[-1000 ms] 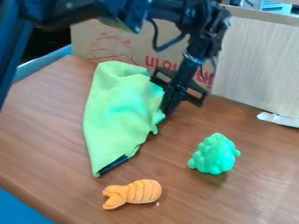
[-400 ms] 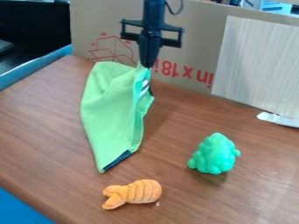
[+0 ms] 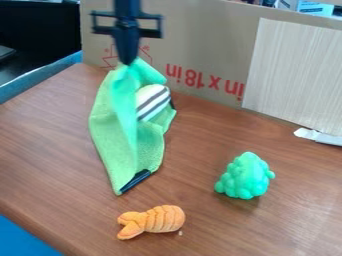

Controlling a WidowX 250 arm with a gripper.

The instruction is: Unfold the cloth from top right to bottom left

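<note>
Gripper [image 3: 127, 62]: clenched on the raised upper part of the green cloth [image 3: 111, 122], which hangs and spreads beneath it onto the table [image 3: 47, 135]. The cloth's long axis runs from the fingertips toward the near side; its narrow, dark-edged corner points that way. Orange toy [image 3: 155, 220]: near that corner, apart from it, in line below the gripper, an obstacle on the near side. Green toy [image 3: 245, 176]: below and right of the gripper, well apart from the cloth. Cardboard [image 3: 207, 47]: upright behind the gripper. Cloth: soft, finely textured, creased, partly covering a striped object. Orange toy: ribbed, forked at one end. Green toy: lumpy, roughly conical. Table: wood-grained.
</note>
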